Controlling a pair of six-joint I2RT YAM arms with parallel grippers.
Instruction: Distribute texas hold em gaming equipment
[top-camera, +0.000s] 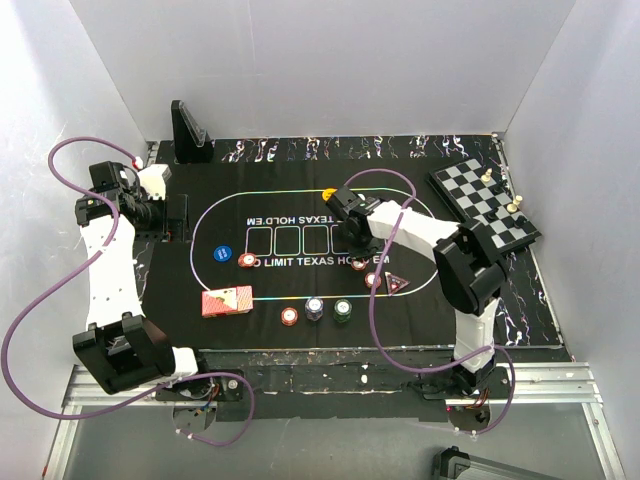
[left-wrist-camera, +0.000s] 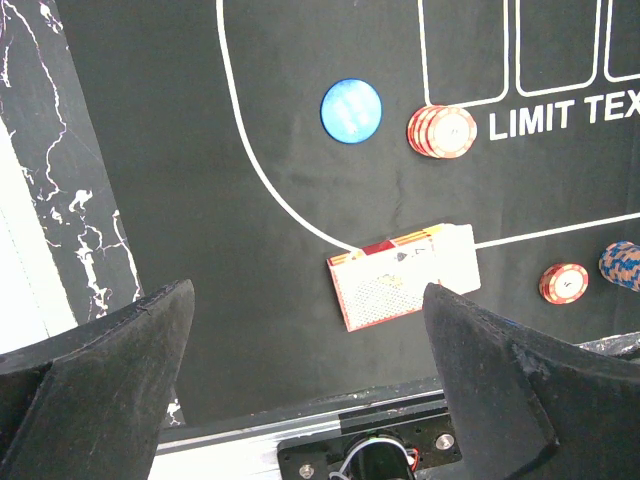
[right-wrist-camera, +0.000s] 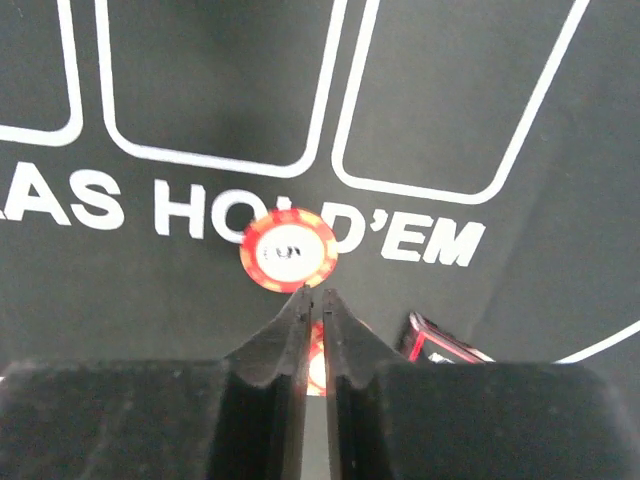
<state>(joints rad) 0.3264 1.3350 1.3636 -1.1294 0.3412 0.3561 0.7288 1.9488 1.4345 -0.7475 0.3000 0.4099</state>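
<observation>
Three round poker chips (top-camera: 314, 309) in the nearest row | red-patterned-back playing cards (left-wrist-camera: 400, 285) to their left | left gripper (left-wrist-camera: 310, 385) spread wide | right gripper (right-wrist-camera: 315, 293) nearly pressed together at a flat red-and-white chip (right-wrist-camera: 288, 250), pinch unclear | yellow round button (top-camera: 328, 191) farthest, on black printed mat (top-camera: 420, 310)

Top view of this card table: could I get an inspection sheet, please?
Surface: black felt mat with white printed lines, flat.
Job's things: red-backed playing cards, blue round chip, red-and-white chips, yellow round button, dark triangular marker, all on the mat.
Clutter: black-and-white chessboard with pieces, far right.
Claws: left claw wide open; right claw nearly closed, grip unclear.
Cables: purple cables loop off both arms.
Surroundings: white walls.
</observation>
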